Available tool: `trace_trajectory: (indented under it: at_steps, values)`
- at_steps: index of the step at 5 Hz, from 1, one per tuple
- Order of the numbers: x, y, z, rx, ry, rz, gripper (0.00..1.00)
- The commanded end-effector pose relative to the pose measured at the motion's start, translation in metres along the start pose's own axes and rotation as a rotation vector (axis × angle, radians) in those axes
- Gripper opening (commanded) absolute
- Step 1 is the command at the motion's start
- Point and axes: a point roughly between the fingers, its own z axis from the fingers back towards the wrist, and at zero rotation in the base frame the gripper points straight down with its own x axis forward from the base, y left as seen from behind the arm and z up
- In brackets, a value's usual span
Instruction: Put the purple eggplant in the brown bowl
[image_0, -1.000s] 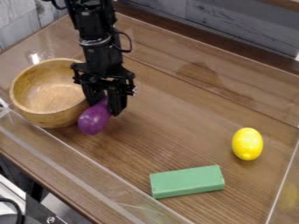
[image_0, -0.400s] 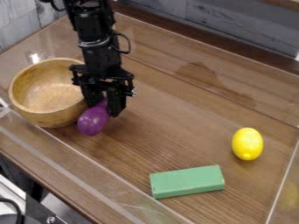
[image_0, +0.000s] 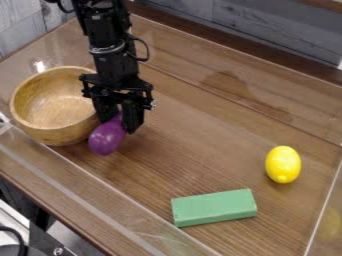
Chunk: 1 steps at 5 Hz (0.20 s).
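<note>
Wood planks (image_0: 187, 150) run under everything, with a pale grey wall (image_0: 267, 32) behind. The bowl (image_0: 43, 108) sits at the left side of the picture, and the arm (image_0: 110, 45) reaches down just beside it. At its lower end the claw (image_0: 120, 113) looks clamped on the upper part of the eggplant (image_0: 106, 138), though the dark fingers blend together and hide most of the contact.

What has changed over the last second is small: the eggplant shows a little longer and more slanted below the claw, its free end pointing down and toward the near edge of the table. Between the last two pictures I can make out almost no movement. The bowl, the lemon (image_0: 282, 164) and the green block (image_0: 214, 206) lie where they did.

For the task, that means the eggplant seems to be in hand but is outside the bowl, close to its rim. Whether it touches the wood I cannot tell. The next move likely calls for a lift high enough to clear the rim, then a short shift over the hollow; too low, and the hanging end could knock the bowl
</note>
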Motion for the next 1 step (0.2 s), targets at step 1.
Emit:
trace_trajectory:
  at_steps: [1]
  values:
    - [0.0045,0.0036,0.0096,0.005,-0.037,0.013,0.0]
